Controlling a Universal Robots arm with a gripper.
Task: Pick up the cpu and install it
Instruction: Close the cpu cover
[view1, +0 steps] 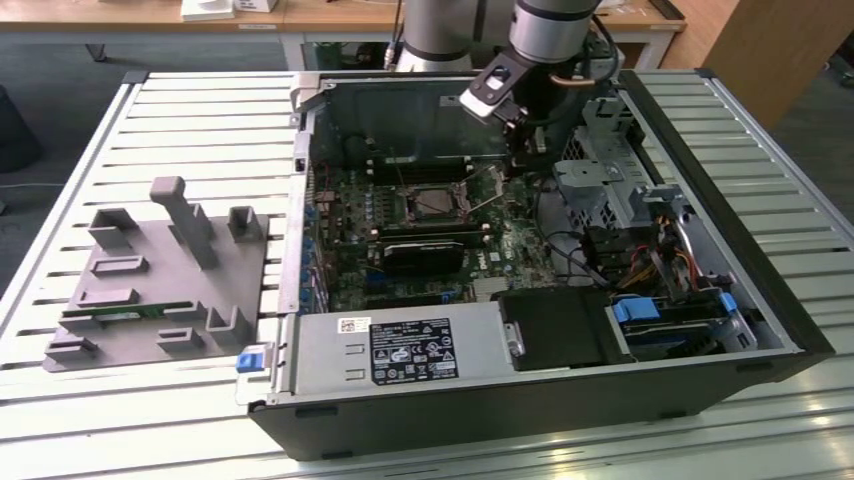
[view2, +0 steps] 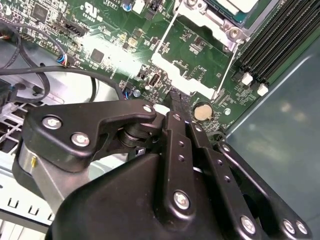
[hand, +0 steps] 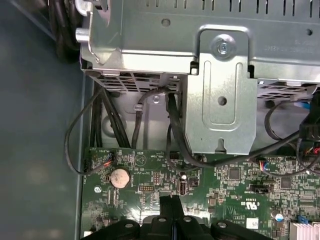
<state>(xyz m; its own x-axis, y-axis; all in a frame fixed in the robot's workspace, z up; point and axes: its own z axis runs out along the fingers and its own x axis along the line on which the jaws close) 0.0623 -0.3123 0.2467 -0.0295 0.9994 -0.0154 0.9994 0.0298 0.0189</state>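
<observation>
Cpu (view2: 235, 5): flat chip, silvery-grey top plate with a green edge, seated in the motherboard (view2: 100, 30) socket inside the computer case (view1: 534, 420). Metal socket frame (view2: 192, 65) swung open beside it. Tool (view2: 176, 97) clenched, nothing seen between its fingers, tips close to the coin cell (view2: 202, 111).

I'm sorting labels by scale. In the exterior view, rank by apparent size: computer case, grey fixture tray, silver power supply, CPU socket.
1. computer case
2. grey fixture tray
3. silver power supply, somewhat smaller than the tray
4. CPU socket, clearly smallest
</observation>
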